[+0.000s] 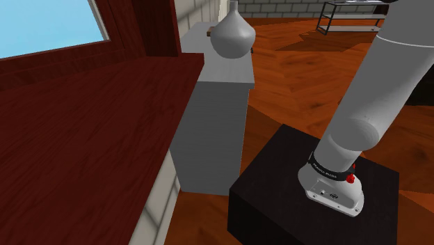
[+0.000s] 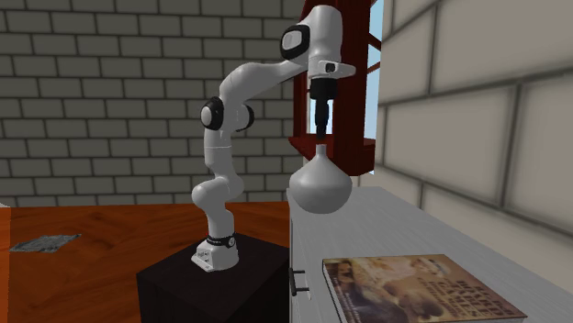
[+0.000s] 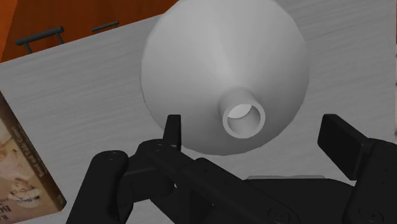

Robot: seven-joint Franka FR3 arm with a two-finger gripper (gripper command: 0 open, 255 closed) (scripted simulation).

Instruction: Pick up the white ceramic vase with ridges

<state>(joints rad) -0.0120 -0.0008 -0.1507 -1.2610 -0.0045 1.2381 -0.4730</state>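
Note:
A plain grey-white vase (image 2: 320,188) with a round bulb and a narrow neck stands upright on the grey cabinet top (image 2: 390,220), near the edge closest to the arm. It looks smooth; I see no ridges. It also stands at the cabinet's near end in the shoulder view (image 1: 231,35). My black gripper (image 2: 320,128) points straight down just above the vase's neck. In the wrist view the gripper (image 3: 254,133) is open, its fingers (image 3: 172,130) wide apart on either side of the vase's mouth (image 3: 243,118) and not touching it.
A book (image 2: 413,289) lies flat on the cabinet top, farther from the arm than the vase. The cabinet (image 1: 215,125) stands beside the black stand (image 1: 278,202). A dark red window frame (image 1: 139,35) and wall run along it. A metal shelf (image 1: 348,17) stands far off.

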